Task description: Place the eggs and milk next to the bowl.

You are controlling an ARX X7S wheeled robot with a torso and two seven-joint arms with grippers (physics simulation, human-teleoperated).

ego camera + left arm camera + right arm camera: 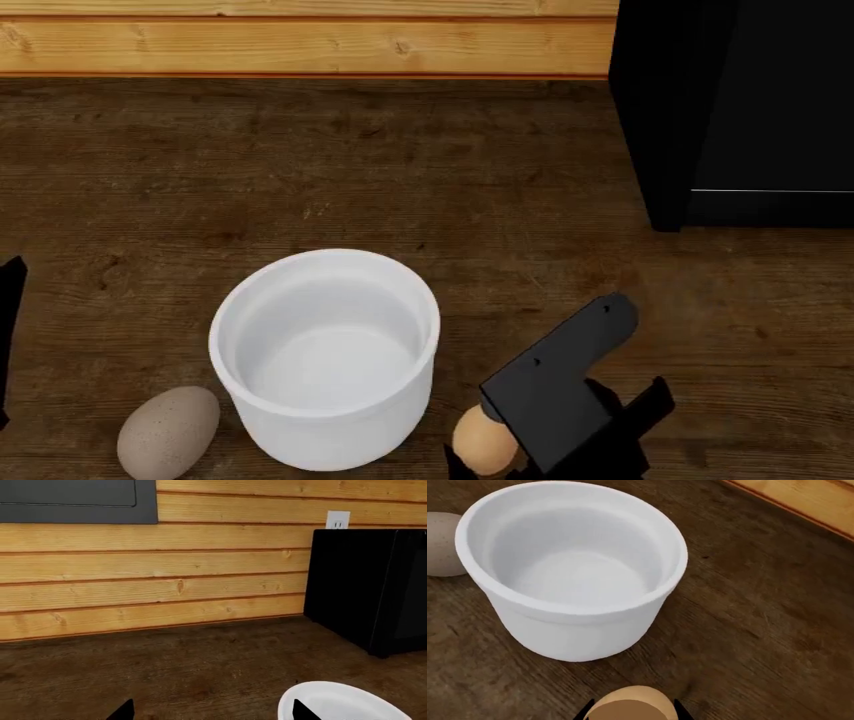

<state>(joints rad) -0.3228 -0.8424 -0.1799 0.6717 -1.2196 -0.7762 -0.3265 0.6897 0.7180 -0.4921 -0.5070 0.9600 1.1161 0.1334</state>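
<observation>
The white bowl point(324, 355) stands upright on the dark wooden counter, with nothing in it. A pale speckled egg point(167, 430) lies on the counter just left of its base, also seen in the right wrist view point(439, 545). My right gripper point(497, 452) is shut on the smaller orange egg point(630, 705), close to the bowl's right side, with a black finger on each side of it. My left gripper point(213, 715) is open and holds nothing; one fingertip point(307, 712) shows in front of the bowl point(347, 700). The milk is out of view.
A black microwave point(734, 110) stands at the back right against the wood-plank wall point(153, 580), below a white outlet point(337, 519). A dark cabinet panel point(77, 500) hangs on the wall. A sliver of the left arm point(8, 290) shows at the head view's left edge.
</observation>
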